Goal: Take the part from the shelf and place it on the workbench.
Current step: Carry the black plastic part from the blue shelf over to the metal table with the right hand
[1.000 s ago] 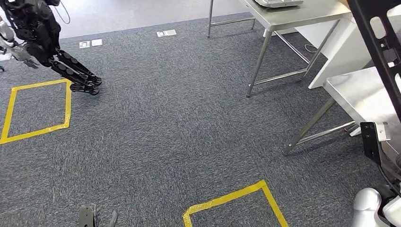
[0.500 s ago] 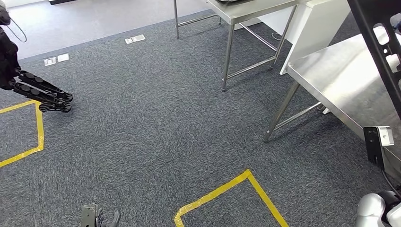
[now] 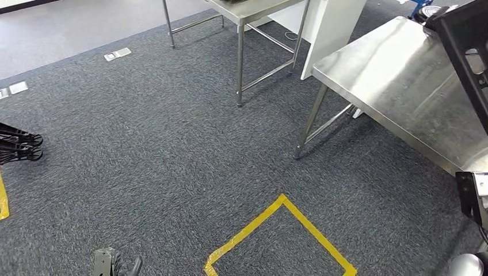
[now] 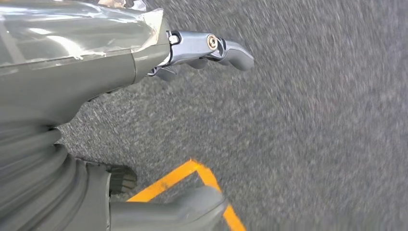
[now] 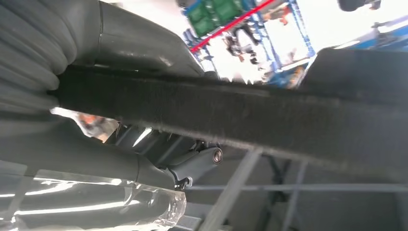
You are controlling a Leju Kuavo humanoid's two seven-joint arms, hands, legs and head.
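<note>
While you had the head view up, it looked down on grey carpet with a corner of yellow tape marked near the bottom. A steel counter stood on the right, and a second steel table sat further back beside a white panel. The part, a long black frame piece, ran down the right edge of the picture in front of the counter. You couldn't tell from there whether it touched the top. The left hand just poked in at the bottom edge, low over the carpet.

On the left wrist view, the left hand hung over the carpet and a yellow tape corner. Its fingers were spread well away from the thumb, with nothing between them.

On the right wrist view, you had the part as a dark fuzzy bar crossing the whole frame. The right hand was wrapped around it, thumb on one side and fingers curled against the other. So the part was held up in that hand, off the shelf and not set down. Some steel table legs showed behind it, blurry.
</note>
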